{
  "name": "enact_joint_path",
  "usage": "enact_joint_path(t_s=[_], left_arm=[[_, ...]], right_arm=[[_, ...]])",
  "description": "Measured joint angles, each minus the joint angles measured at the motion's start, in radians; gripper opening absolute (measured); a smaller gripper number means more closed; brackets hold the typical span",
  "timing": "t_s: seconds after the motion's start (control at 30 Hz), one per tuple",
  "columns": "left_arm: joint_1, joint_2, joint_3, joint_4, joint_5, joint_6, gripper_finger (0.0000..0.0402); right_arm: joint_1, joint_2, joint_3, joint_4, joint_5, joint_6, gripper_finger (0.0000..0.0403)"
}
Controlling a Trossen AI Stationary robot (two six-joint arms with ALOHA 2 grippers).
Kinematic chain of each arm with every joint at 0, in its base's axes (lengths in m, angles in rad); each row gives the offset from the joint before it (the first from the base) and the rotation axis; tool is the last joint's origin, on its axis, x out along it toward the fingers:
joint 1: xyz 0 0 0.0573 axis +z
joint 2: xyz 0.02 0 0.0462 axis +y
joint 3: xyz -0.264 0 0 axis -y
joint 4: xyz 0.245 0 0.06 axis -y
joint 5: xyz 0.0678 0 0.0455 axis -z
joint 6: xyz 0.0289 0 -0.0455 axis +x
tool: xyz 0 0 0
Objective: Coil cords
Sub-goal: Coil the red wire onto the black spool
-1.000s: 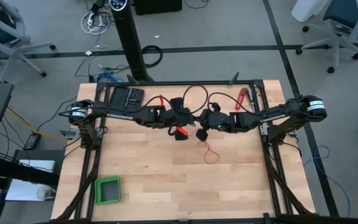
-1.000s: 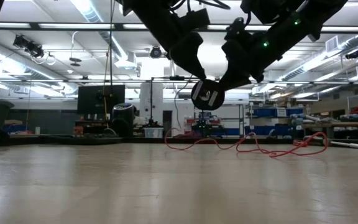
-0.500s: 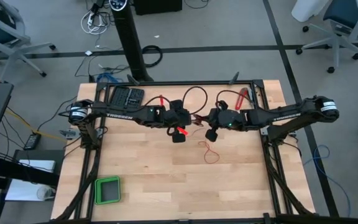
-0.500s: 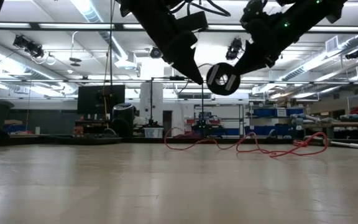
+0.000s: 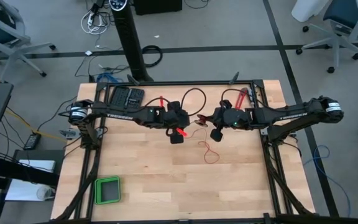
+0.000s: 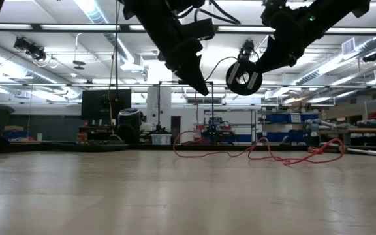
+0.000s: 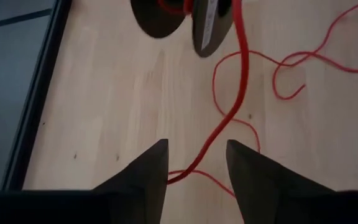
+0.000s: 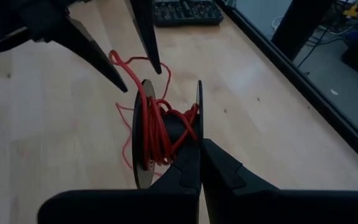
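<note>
Above mid-table, right tool point(image 8: 197, 163) pinches spool point(image 8: 166, 134); left tool point(image 7: 196, 163) open, empty.

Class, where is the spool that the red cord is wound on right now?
The spool hangs above the table's middle, clamped in the right gripper, with the left gripper open just beside it.

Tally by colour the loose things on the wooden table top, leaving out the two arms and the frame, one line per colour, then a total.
Red: 2, the red cord and the red-handled tool
Black: 2, the spool held by the right pincer, and the bit tray
Green: 1, the green box
Total: 5
</note>
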Motion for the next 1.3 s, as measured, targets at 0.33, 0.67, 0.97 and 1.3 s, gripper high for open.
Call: enact_joint_path(t_s=[0.33, 0.67, 0.97, 1.3], left_arm=[[0.000, 0.000, -0.022, -0.037, -0.118, 0.024, 0.0161], [0.000, 0.000, -0.022, -0.019, -0.138, 0.032, 0.0119], [0.000, 0.000, -0.022, -0.007, -0.118, 0.007, 0.0004], [0.002, 0.046, -0.022, 0.013, -0.141, 0.000, 0.0001]], right_arm=[[0.000, 0.003, 0.000, -0.006, 0.001, -0.004, 0.0001], [0.000, 0.004, 0.000, -0.004, 0.001, -0.008, 0.0002], [0.000, 0.004, 0.000, -0.002, 0.002, -0.009, 0.0002], [0.000, 0.005, 0.000, 0.052, -0.066, -0.001, 0.0002]])
